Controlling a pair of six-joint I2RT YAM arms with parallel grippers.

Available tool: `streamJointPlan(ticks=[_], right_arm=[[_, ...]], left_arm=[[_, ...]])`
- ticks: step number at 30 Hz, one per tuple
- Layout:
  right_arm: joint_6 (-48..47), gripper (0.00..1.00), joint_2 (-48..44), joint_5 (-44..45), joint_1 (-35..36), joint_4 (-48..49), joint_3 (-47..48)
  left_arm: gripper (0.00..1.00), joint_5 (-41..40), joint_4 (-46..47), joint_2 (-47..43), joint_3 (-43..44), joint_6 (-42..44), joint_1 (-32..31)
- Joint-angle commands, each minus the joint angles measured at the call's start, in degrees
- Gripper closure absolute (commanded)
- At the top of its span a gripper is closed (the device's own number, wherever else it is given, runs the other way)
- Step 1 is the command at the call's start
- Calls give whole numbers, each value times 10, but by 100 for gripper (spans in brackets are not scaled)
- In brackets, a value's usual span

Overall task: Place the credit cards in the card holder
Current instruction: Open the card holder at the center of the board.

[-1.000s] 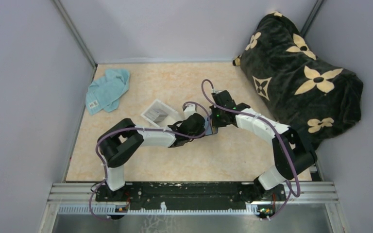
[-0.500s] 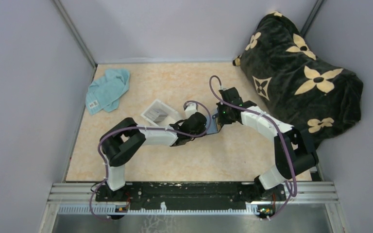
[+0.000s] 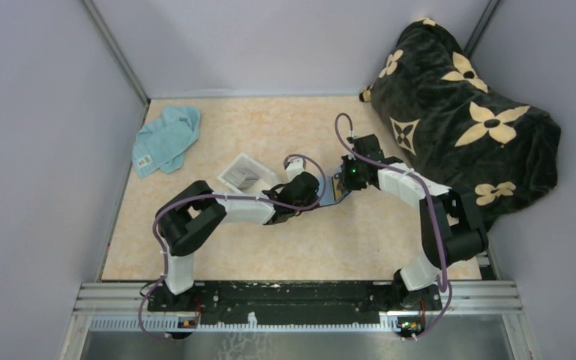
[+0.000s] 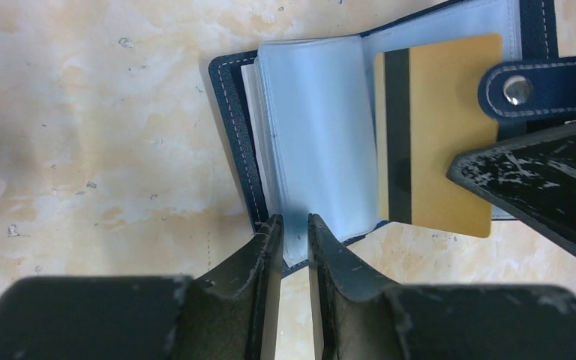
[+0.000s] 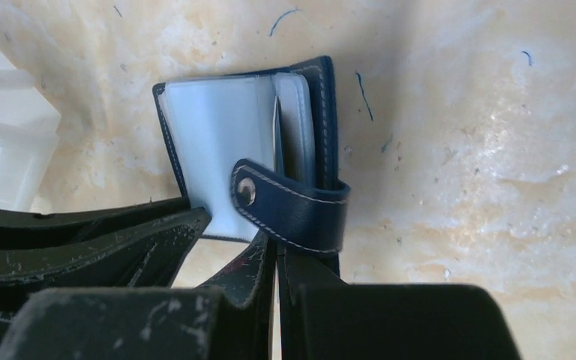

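The card holder is a navy-blue wallet lying open on the table, with clear sleeves and a snap strap. It also shows in the top view and the right wrist view. An orange-yellow credit card with a black stripe lies at the wallet's right half, its lower edge sticking out past the wallet. My left gripper is partly open on a clear sleeve at the wallet's near edge. My right gripper is shut under the strap, seemingly on the card's edge; one of its fingers covers the card's corner.
A clear plastic tray holding greyish cards stands left of the grippers; its corner shows in the right wrist view. A teal cloth lies at the far left. A dark flowered blanket fills the right side. Walls close in on the table.
My right gripper and wrist have shifted to the right and slightly farther back, staying at the wallet. My left gripper has stayed at the wallet's left edge.
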Motion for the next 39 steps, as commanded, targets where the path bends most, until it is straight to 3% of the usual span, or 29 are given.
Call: streamJointPlan(ticks=[1,17,39], right_arm=[[13,100,19,-53,-12,58,-6],[40,100,51,-133,-54,123,-42],[29,100,87,-9,-60,73,-52]], left_arm=[[74,16,-115,58,-26,13,9],[75,17,-166,91,-2,37,17],[87,14,-212,116,-14,13,25]])
